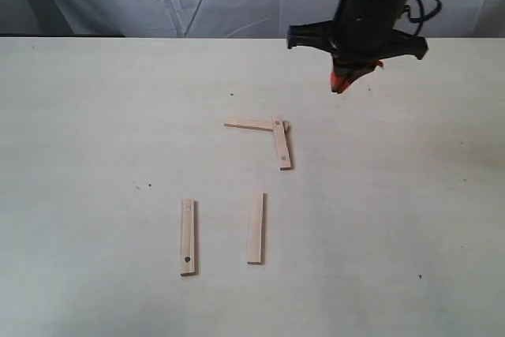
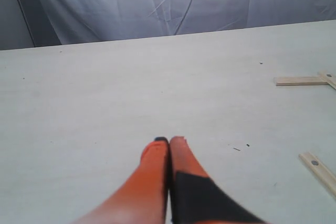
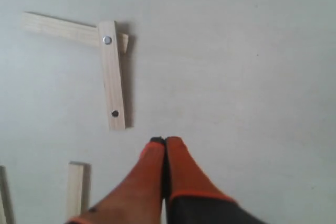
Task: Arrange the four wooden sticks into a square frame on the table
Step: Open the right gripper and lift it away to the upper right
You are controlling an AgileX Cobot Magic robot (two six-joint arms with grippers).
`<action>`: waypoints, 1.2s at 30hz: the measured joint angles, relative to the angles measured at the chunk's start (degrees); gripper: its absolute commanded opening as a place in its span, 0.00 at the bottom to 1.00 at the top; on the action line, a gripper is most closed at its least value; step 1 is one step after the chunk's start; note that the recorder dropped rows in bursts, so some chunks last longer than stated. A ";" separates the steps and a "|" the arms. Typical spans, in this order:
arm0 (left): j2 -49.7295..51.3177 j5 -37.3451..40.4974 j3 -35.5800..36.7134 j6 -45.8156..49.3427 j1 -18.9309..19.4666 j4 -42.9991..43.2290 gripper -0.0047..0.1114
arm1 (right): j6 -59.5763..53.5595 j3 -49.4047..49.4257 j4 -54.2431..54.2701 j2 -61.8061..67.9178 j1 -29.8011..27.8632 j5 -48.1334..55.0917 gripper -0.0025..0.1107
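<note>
2 flat wood sticks (image 1: 282,147) overlap as L; other sticks (image 1: 255,227) lie apart.

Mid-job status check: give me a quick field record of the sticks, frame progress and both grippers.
corner made: far stick and side stick overlap in an L, side stick on top
loose: left loose stick and right loose stick, apart, roughly parallel on the table
progress: one corner, two sides missing
right gripper: jaws shut, empty, clear of the sticks
left gripper: jaws shut, empty
</note>
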 measured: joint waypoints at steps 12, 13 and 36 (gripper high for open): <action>0.00 0.00 0.00 0.00 0.00 0.00 0.04 | -10.85 18.98 2.91 -15.16 -11.23 -8.83 0.02; 0.00 0.00 0.00 0.00 0.00 0.00 0.04 | -10.99 20.30 2.57 -16.12 -11.35 -9.63 0.02; 0.00 -24.83 0.09 -0.68 0.00 -4.54 0.04 | -13.24 28.23 7.10 -18.01 -11.35 -20.12 0.02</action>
